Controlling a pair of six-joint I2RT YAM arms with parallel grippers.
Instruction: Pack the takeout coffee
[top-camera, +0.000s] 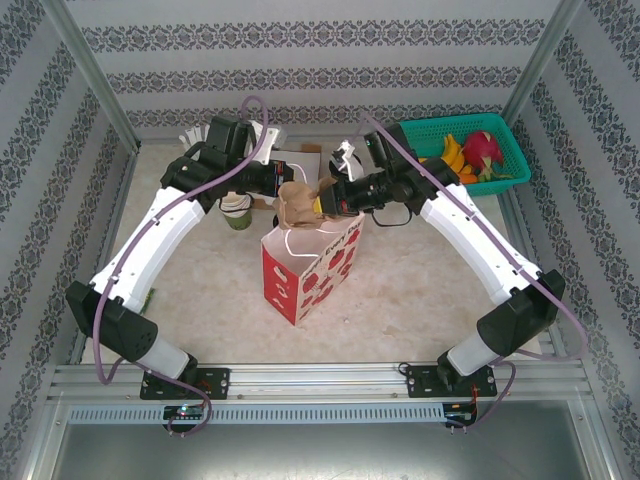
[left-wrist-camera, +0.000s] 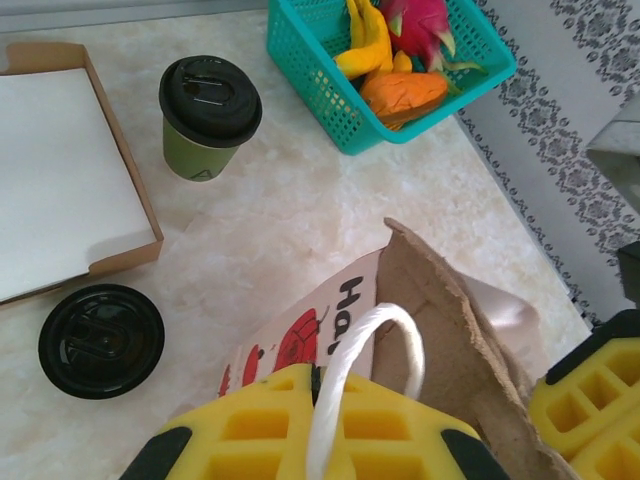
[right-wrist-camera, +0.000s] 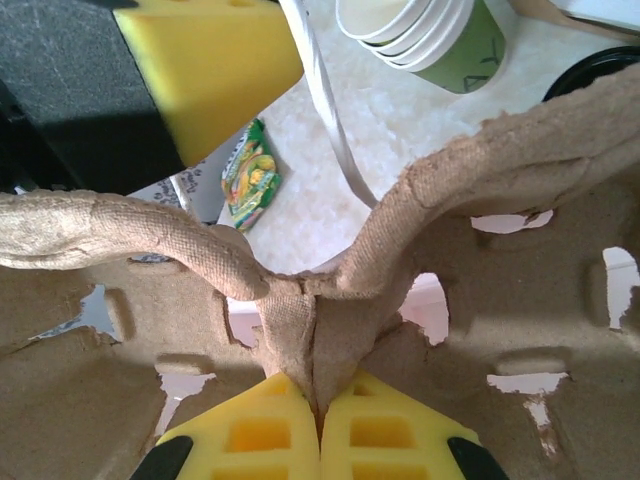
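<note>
At the far left of the left wrist view, a shallow brown cardboard tray with a white inside (left-wrist-camera: 60, 170) is seen lying on the pale marbled tabletop (left-wrist-camera: 290, 210), and a loose round black plastic lid (left-wrist-camera: 100, 340) is laid flat just beside its edge. To the right of the tray, the takeout coffee (left-wrist-camera: 208, 115), a small greenish paper cup capped with a black lid, is stood upright on the table. It is placed between the tray and a teal plastic mesh basket (left-wrist-camera: 300, 60), apart from both and outside the bag. The basket is filled with a yellow banana (left-wrist-camera: 365, 45), a pink dragon fruit (left-wrist-camera: 420, 25) and an orange fruit (left-wrist-camera: 405, 92). In the top view, a stack of lidless cream cups nested in a green cup (top-camera: 237, 208) is found under the left arm, left of a red-and-white printed paper bag (top-camera: 310, 265) that is stood upright and open at the table's middle. The bag's white cord handle (left-wrist-camera: 345, 350) is pinched between the yellow foam pads of the left gripper (left-wrist-camera: 320, 400), which is clenched on it. Over the bag's mouth, a brown moulded-pulp cup carrier (right-wrist-camera: 480, 250) is grasped by the right gripper (right-wrist-camera: 320, 410), whose pads are pressed together on the carrier's central ridge. A small green sachet (right-wrist-camera: 250, 170) is seen on the table past the carrier's rim in the right wrist view.
</note>
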